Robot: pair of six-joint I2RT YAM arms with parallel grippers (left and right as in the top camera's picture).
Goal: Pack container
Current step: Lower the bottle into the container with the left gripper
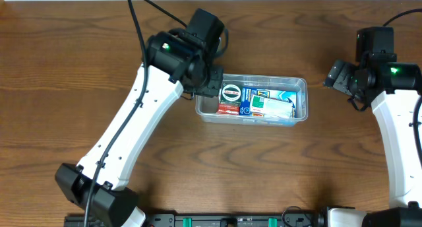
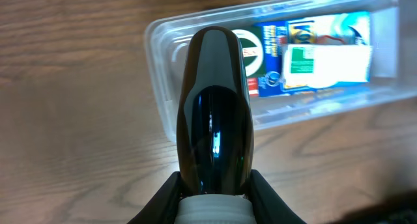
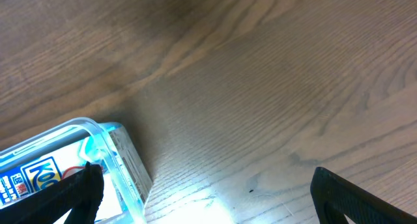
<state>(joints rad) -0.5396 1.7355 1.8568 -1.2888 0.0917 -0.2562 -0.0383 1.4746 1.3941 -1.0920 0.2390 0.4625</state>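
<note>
The container (image 1: 300, 83) is a clear plastic tub at the table's centre, holding blue printed packets (image 1: 254, 101), a white and green packet (image 1: 271, 107) and a round green-and-white item (image 1: 231, 92). My left gripper (image 1: 208, 82) hovers at the tub's left end, shut on a dark glossy bottle (image 2: 215, 107) with a white ribbed cap (image 2: 215, 208). In the left wrist view the bottle points over the container's (image 2: 153, 42) left end, between the fingers of my left gripper (image 2: 215, 198). My right gripper (image 1: 336, 75) is open and empty, to the right of the tub. In the right wrist view, between the fingers of my right gripper (image 3: 208, 204), there is only bare table; the container's corner (image 3: 124, 159) shows at lower left.
The table is brown wood (image 1: 277, 167). The left arm (image 1: 125, 134) slants across the left half of the table. The right arm (image 1: 399, 141) stands along the right edge.
</note>
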